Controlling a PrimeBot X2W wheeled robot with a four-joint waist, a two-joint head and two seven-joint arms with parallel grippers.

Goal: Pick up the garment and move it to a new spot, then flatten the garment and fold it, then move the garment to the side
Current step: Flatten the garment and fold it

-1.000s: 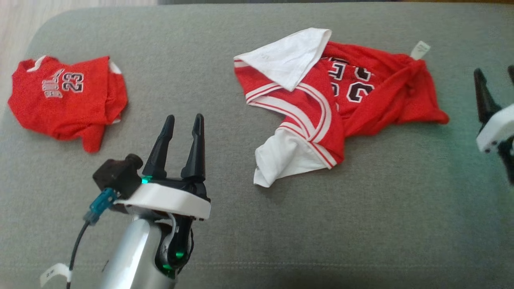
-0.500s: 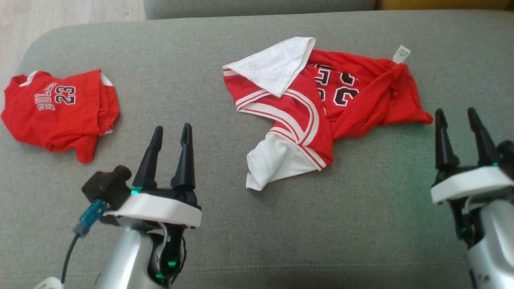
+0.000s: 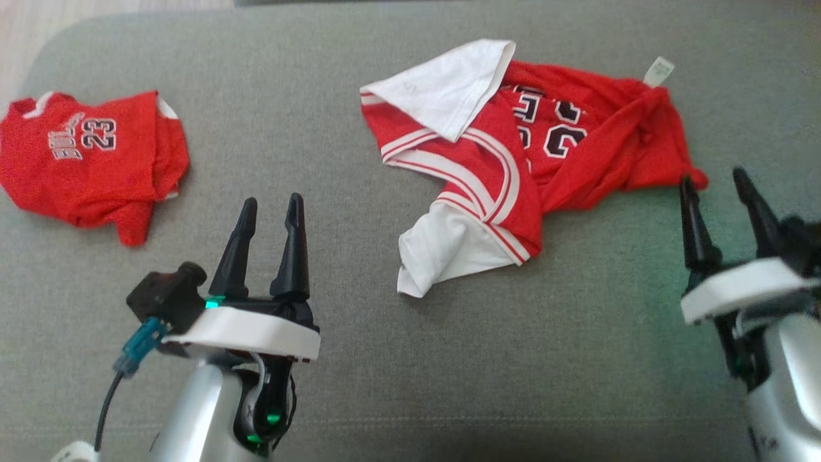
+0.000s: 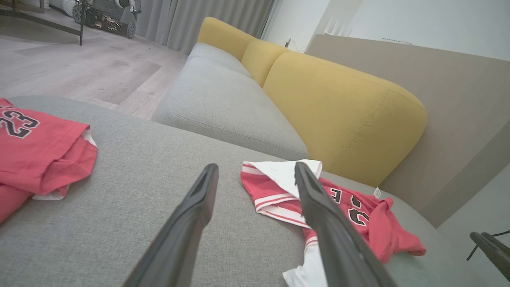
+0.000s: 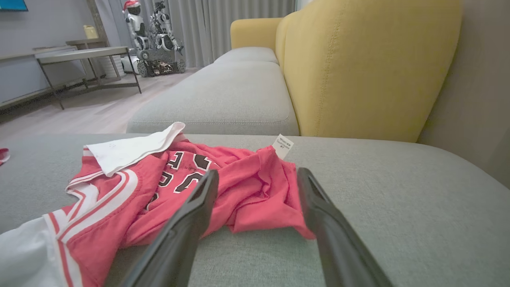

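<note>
Swinging in from the far right edge of the head view, the right jaws have been drawing nearer to the garment's right end over the last second, and the camera itself has been shifting a little too. The right jaws are standing wide apart and holding nothing. Their dark fingers (image 3: 694,224) are pointing up the view, with the inner tip just beside the red tip of the garment (image 3: 500,160); whether it is touching the cloth I cannot tell.

The garment, a red jersey with white trim, black numbers and a white lining, is lying crumpled on the grey cushion (image 3: 385,359), right of centre. One white flap is folding over its upper left and another is spilling out at its lower edge. A white care label (image 3: 660,69) is sticking up at its far right corner. In the right wrist view the fingers are framing the jersey's rumpled red end.

The left jaws are also spread fully open and empty, hanging over bare cushion to the lower left of the garment, well apart from it. A second red jersey (image 3: 90,160), folded with its 23 showing, is lying near the cushion's left edge. Behind the cushion, a yellow backrest (image 4: 338,107) is rising over a grey seat (image 4: 223,99).
</note>
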